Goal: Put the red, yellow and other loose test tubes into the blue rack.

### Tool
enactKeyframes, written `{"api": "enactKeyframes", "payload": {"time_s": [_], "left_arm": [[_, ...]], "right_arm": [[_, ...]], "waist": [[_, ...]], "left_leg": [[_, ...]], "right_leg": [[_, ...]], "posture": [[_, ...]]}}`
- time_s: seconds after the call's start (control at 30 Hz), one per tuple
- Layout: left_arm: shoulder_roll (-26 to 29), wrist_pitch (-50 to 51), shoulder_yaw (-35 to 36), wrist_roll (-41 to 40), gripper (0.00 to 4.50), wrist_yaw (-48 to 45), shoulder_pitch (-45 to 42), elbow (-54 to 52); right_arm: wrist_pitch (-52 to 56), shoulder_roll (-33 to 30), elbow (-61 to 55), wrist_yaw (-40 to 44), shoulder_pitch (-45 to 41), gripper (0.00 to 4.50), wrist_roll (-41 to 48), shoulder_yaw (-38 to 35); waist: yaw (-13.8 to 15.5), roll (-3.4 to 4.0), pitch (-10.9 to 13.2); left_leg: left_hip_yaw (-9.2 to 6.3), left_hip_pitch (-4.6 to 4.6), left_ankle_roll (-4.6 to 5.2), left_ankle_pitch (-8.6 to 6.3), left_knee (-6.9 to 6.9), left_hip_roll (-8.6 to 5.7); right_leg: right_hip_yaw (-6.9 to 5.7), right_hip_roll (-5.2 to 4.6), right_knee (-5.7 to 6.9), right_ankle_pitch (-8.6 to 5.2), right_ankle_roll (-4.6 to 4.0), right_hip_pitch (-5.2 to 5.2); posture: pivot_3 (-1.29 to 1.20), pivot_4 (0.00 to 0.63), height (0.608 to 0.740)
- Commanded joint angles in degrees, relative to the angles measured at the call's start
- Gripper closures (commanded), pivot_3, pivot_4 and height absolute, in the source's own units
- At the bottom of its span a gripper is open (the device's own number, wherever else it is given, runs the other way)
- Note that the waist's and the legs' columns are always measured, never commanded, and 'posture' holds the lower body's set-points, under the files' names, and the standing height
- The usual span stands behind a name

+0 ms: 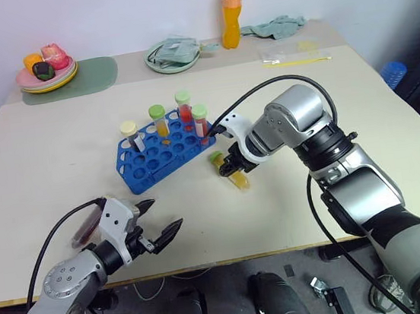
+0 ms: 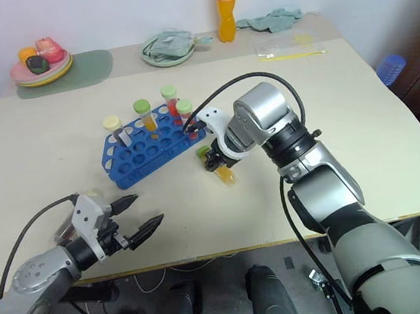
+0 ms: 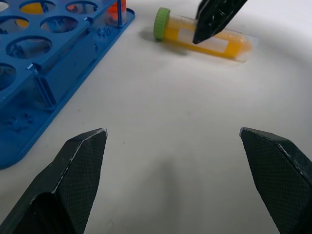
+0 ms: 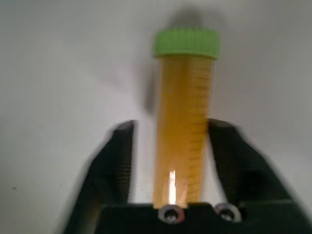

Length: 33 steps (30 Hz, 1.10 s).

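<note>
- The right arm reaches in over the table (image 1: 54, 138), its wrist bent steeply down, so that the right gripper (image 1: 234, 171) comes at the yellow tube (image 1: 237, 179) from above.
- In the right wrist view its fingers (image 4: 117, 161) straddle that tube (image 4: 184, 122): one finger lies against the tube's side, and a sliver of table shows between the tube and the other finger. I cannot tell whether the pinch is complete.
- The yellow tube lies flat on the table just beside the near-right corner of the rack (image 1: 156, 157), its green cap towards the rack.
- The left arm hangs low near the table's front edge. The left gripper (image 1: 161, 220) points roughly level across the table with its fingers (image 3: 78, 165) spread wide and nothing between them.
- Four capped tubes (image 1: 159, 122) stand upright in the rack, one of them at the right end of the front row; the other front holes are empty.
- At the far edge: a plate (image 1: 47, 79) with fruit on a green mat, an orange bottle (image 1: 230, 9), a cloth (image 1: 280, 26).
</note>
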Motion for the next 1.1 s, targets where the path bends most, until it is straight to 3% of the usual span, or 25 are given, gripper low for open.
{"api": "enactKeyframes", "payload": {"time_s": [0.03, 0.13, 0.27, 0.37, 0.47, 0.57, 0.63, 0.77, 1.1], "left_arm": [[-0.3, -0.9, 0.0, -0.1, 0.0, 0.4, -0.2, -2.7], [-0.2, -0.6, 0.0, -0.2, 0.0, 0.5, -0.5, -3.0], [0.0, -0.1, 0.2, -0.4, 0.0, 0.6, -0.7, -3.2], [0.4, 0.8, 1.2, -0.7, 0.0, 1.1, -1.0, -3.4], [0.7, 1.4, 2.8, -0.9, 0.0, 1.6, -1.6, -2.5], [1.0, 1.9, 3.8, -1.0, 0.0, 1.7, -2.4, -1.7], [1.1, 2.1, 3.9, -1.0, 0.0, 1.6, -2.7, -1.6], [1.4, 2.2, 4.7, -1.2, 0.0, 1.1, -4.3, -0.7], [0.5, -1.1, 7.2, -0.4, 0.0, -0.5, -1.6, 0.8]], "right_arm": [[0.3, 0.1, -0.3, -0.4, -1.8, 3.71, 0.0, 0.2], [0.3, -0.5, -2.0, -0.3, -1.6, 3.79, 1.3, -0.4], [-1.0, -2.9, -13.1, 3.2, 1.8, 3.79, 6.1, -2.8], [-18.1, -3.0, -29.2, 8.6, 10.8, 3.79, 6.4, -6.3], [-35.0, 2.1, -32.8, 8.7, 17.5, 3.79, 2.7, -8.6], [-52.6, 8.3, -30.3, 9.0, 22.8, 3.79, -2.5, -7.7], [-58.4, 10.3, -28.4, 9.1, 24.0, 3.79, -5.3, -7.2], [-81.2, 18.6, -11.0, 0.9, 23.3, 3.79, -17.9, -5.1], [-96.7, 25.0, 8.7, -1.1, 20.9, 3.79, -24.1, -8.0]], "waist": [[0.0, 0.0, 0.0], [0.0, 0.0, 0.0], [0.1, 0.01, 0.0], [0.1, -0.04, 0.0], [-0.3, -0.01, 0.0], [-0.5, -0.02, 0.0], [-0.5, -0.01, 0.0], [-0.5, -0.06, 0.0], [-0.7, -0.04, 0.0]], "left_leg": [[0.0, 0.0, 0.0, 0.0, -0.01, 0.0], [-0.01, 0.0, 0.0, 0.0, 0.0, 0.0], [-0.02, -0.01, 0.01, 0.0, 0.0, 0.0], [-0.08, -0.04, 0.04, -0.03, 0.0, 0.0], [-0.04, -0.02, 0.08, -0.05, 0.0, 0.02], [-0.03, 0.02, 0.08, -0.05, 0.0, 0.07], [-0.05, 0.03, 0.07, -0.05, 0.01, 0.07], [-0.02, 0.05, 0.05, -0.03, 0.01, 0.05], [-0.04, 0.05, 0.01, -0.02, -0.03, 0.05]], "right_leg": [[0.0, 0.0, 0.0, 0.0, 0.0, 0.0], [0.0, 0.0, 0.0, 0.0, 0.0, 0.0], [-0.01, 0.0, 0.0, 0.0, 0.0, 0.0], [-0.07, 0.0, -0.05, -0.01, 0.02, 0.02], [-0.05, 0.02, -0.03, -0.02, 0.05, 0.02], [-0.04, 0.08, 0.02, -0.01, 0.04, 0.02], [-0.04, 0.08, 0.02, -0.01, 0.04, 0.02], [-0.02, 0.04, 0.03, 0.0, 0.03, 0.04], [-0.01, 0.01, 0.02, 0.0, 0.02, 0.02]], "posture": [[0.0, 0.15, 0.74], [0.0, 0.15, 0.74], [0.0, 0.15, 0.74], [0.0, 0.15, 0.74], [0.0, 0.15, 0.74], [0.0, 0.15, 0.74], [0.0, 0.15, 0.74], [0.0, 0.15, 0.74], [0.0, 0.15, 0.74]]}}
